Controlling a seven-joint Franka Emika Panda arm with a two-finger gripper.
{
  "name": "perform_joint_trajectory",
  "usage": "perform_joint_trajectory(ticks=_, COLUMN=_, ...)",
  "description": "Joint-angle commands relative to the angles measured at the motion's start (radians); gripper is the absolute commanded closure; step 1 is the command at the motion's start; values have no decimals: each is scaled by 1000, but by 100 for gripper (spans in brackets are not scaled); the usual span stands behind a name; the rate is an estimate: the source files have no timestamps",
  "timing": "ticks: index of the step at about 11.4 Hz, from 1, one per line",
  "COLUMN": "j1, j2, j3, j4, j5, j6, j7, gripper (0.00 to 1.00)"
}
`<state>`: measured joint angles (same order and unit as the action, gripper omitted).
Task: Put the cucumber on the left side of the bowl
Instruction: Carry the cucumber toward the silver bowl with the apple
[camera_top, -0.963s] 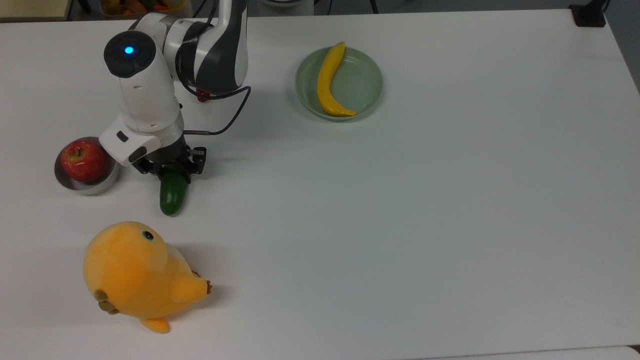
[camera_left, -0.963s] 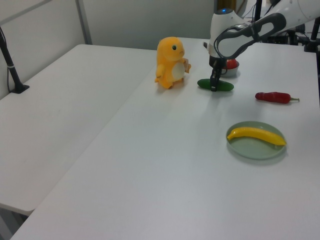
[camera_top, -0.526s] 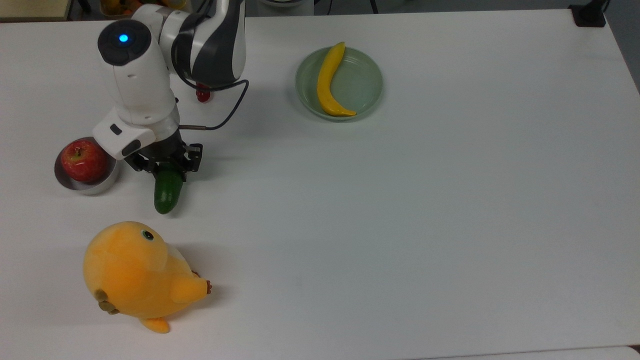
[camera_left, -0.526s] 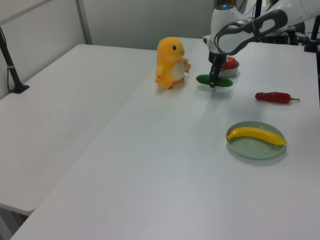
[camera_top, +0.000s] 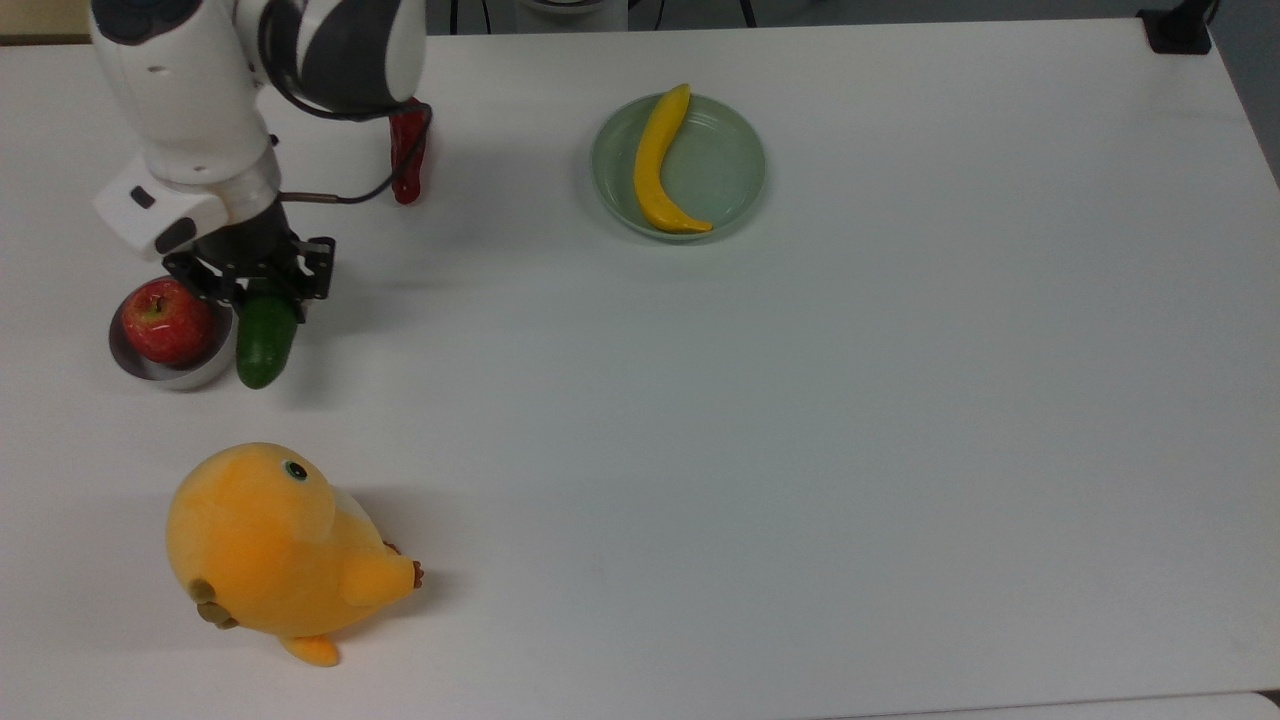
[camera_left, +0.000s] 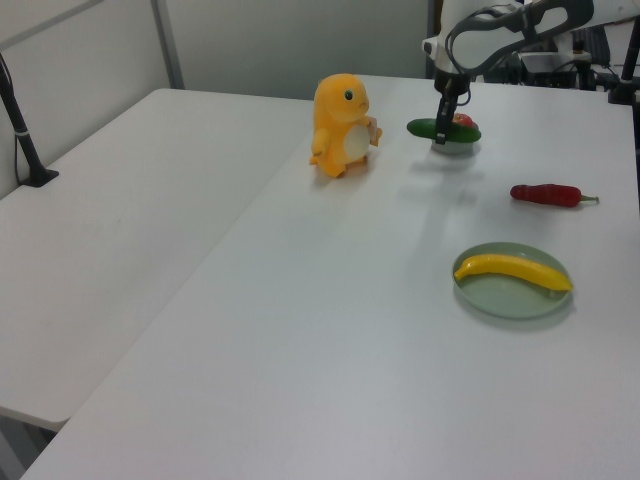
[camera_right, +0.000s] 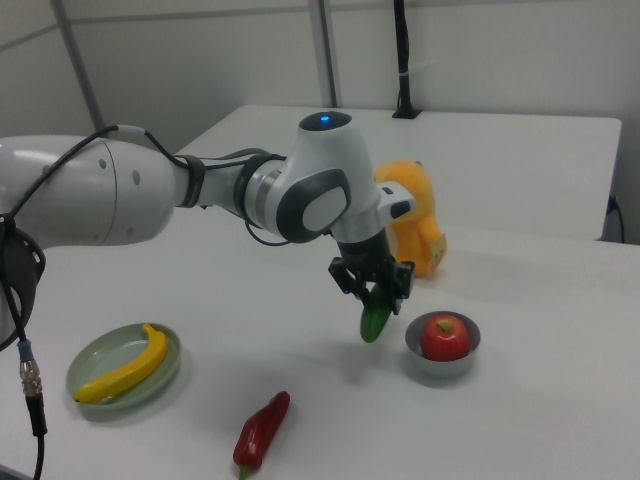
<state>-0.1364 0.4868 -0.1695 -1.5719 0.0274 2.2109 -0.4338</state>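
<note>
Top view frames the carrying step: the pincer (camera_top: 262, 283), at the upper left of the frame, is closed on the cucumber (camera_top: 265, 342) and gripping it around its middle, so that one end is pointing toward the lower edge of the frame. The cucumber is hanging just beside the bowl (camera_top: 200, 375), on the top view's right of it, and the right view is showing it clear of the bench (camera_top: 900, 450), held about level. A red apple (camera_top: 165, 320) is sitting in the bowl.

In my judgement the transport is under way and the placing is not yet done. The next move is calling for settling on the bowl's left side, then lowering until the cucumber is lying flat and only then opening the fingers. Because the cucumber is about level, it would probably touch down nearly flat, and it may roll. The bowl rim is close, so a careless descent could knock the bowl.

Across the white bench, a yellow plush toy (camera_top: 270, 545) is standing at the lower left of the top view, a banana (camera_top: 657, 165) is lying in a pale green dish (camera_top: 730, 175) at upper centre, and a red chili pepper (camera_top: 408, 165) is lying near the arm. In the left view a second white bench (camera_left: 110, 230) is adjoining at the left of the frame, with grey wall panels behind.
</note>
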Motion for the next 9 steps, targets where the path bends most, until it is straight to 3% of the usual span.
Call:
perform_joint_trajectory(ticks=1, j1=-32, j2=-10, j3=-8, j4=0, j5=6, j6=-17, j7=-108, gripper=100)
perform_joint_trajectory(ticks=7, j1=-32, j2=-7, j3=-15, j4=-5, j5=6, j6=-16, j7=-111, gripper=100)
perform_joint_trajectory(ticks=9, j1=-31, j2=-7, j3=-15, j4=-5, j5=15, j6=-16, j7=-106, gripper=87)
